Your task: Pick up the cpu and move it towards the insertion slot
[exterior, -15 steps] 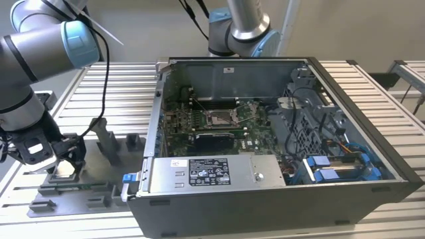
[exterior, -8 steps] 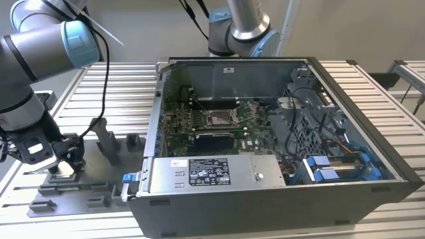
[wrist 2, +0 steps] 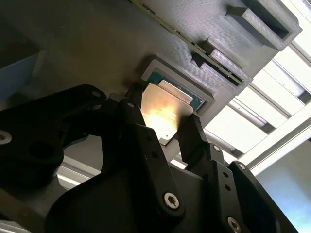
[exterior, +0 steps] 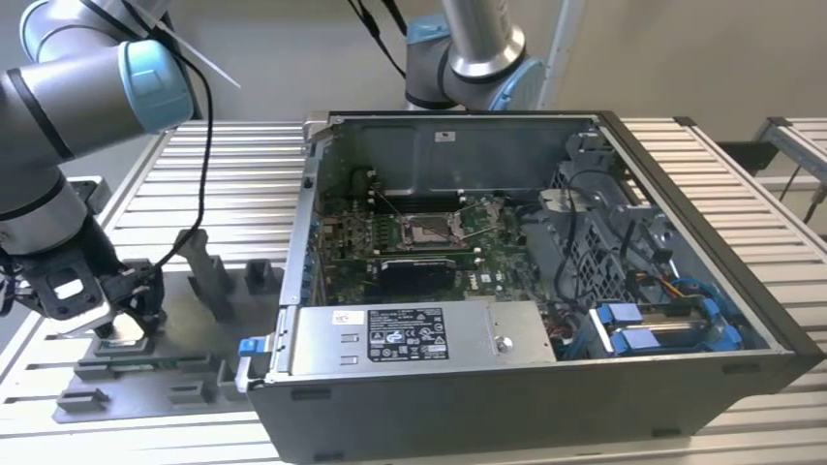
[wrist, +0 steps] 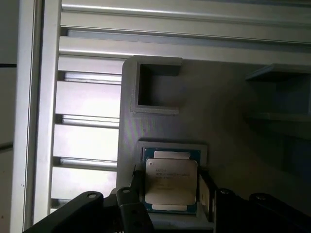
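The cpu (wrist: 171,182) is seen as a flat, nearly square chip: a pale silvery lid with rounded corners, faintly printed, is set on a thin blue-green board that shows as a narrow rim around it. In the second wrist view a warm glare is thrown across the lid (wrist 2: 163,109). It is laid flat, lid up, in a shallow square nest of the grey fixture plate (wrist: 218,107), its edges parallel to the nest's walls. No clear long axis can be made out.

The gripper (wrist: 171,188) is drawn in narrow, and its black fingers (wrist 2: 192,128) are pressed against two opposite edges of the chip.

In the exterior view the gripper (exterior: 127,325) is lowered onto the plate (exterior: 142,373) at that view's left, well apart from the insertion slot (exterior: 427,230) inside the open computer case (exterior: 723,281).
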### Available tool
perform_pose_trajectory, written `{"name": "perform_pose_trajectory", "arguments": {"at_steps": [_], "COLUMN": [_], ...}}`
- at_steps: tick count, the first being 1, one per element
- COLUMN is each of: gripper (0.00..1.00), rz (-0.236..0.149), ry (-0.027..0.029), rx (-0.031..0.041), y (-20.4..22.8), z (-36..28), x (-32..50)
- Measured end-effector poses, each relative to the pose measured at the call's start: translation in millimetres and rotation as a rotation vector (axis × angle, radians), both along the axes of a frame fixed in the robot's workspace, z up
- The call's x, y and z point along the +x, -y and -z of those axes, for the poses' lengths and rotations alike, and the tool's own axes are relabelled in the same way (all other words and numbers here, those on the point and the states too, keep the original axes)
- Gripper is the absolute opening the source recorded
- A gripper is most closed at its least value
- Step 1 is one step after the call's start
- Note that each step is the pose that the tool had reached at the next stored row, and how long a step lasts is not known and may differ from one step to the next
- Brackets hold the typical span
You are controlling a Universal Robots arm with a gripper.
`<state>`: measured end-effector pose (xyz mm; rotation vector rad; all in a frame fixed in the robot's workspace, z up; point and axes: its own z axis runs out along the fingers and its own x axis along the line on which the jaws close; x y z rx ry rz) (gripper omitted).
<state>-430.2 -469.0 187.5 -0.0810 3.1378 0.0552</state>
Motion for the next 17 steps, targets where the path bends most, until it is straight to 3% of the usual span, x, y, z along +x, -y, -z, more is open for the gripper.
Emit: {"name": "perform_pose_trajectory", "arguments": {"at_steps": [7,17], "gripper": [0.00,0.00], "rz": [0.000,0.000], "ry": [-0.0005,-0.0005], "rx": [-0.0003,-0.0004], "y": [0.0,0.1], "z": [-11.2,-36.9], "x": [-0.1,-0.1]}}
